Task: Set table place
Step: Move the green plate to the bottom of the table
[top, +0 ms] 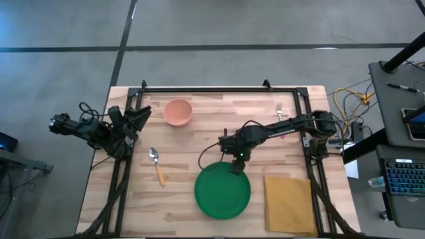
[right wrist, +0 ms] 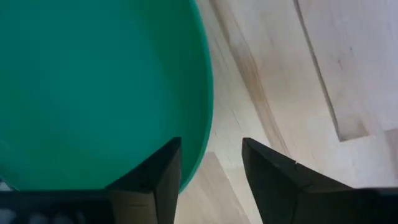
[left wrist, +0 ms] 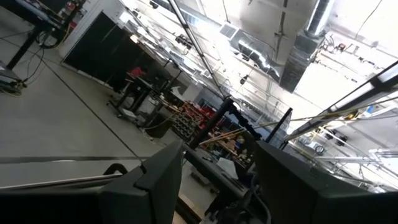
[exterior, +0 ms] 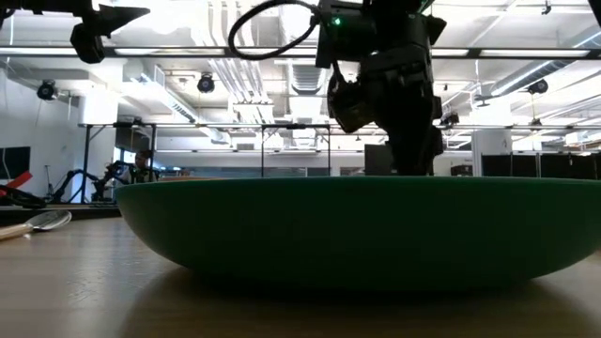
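Observation:
The round green plate (top: 222, 191) lies flat on the light wooden table (top: 192, 143) near its front edge; it also shows in the low view (exterior: 357, 235) and the right wrist view (right wrist: 93, 81). My right gripper (top: 236, 164) is open and points down over the plate's far rim, with one finger over the plate's inside and one over the bare table, as the right wrist view (right wrist: 211, 180) shows. My left gripper (top: 136, 119) is open and empty at the table's left edge, pointing up into the room (left wrist: 217, 180). My right gripper comes from above, pointing down, at the plate's far rim (right wrist: 202, 124). One finger (right wrist: 161, 174) stands inside the rim and the other outside it. I cannot tell whether either finger touches the plate, which rests flat on the table.
A peach-orange bowl (top: 178, 111) stands at the far left. An orange-handled spoon (top: 157, 166) lies left of the plate. A fork (top: 279, 109) lies at the far right. A mustard-yellow napkin (top: 289, 202) lies right of the plate. A black frame (top: 219, 89) borders the table.

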Robot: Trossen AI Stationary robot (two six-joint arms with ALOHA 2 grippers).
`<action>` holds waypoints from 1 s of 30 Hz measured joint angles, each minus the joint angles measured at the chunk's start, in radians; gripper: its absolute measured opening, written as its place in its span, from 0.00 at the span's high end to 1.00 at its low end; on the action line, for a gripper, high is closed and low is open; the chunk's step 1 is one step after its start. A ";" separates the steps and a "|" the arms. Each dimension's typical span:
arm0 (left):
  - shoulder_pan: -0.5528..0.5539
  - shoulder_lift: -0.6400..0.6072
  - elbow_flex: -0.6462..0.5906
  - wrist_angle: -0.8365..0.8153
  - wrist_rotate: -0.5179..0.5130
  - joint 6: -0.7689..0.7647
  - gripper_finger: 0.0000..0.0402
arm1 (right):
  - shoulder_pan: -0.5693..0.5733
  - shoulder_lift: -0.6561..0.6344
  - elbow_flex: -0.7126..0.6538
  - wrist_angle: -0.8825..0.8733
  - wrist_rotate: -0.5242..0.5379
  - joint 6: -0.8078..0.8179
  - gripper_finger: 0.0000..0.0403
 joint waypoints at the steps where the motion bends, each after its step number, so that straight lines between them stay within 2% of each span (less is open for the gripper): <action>1: 0.000 0.000 0.000 0.000 0.000 0.000 0.54 | 0.000 0.000 -0.005 0.011 -0.007 0.009 0.61; 16: -0.001 0.000 0.000 0.000 0.049 0.000 0.54 | 0.018 0.003 -0.034 0.143 -0.035 0.121 0.70; 22: -0.001 0.000 0.000 0.000 0.052 0.000 0.54 | 0.018 0.036 -0.034 0.181 -0.100 0.150 0.71; 30: -0.001 0.000 0.000 0.001 0.063 0.000 0.54 | 0.022 0.030 -0.023 0.194 -0.024 0.144 0.70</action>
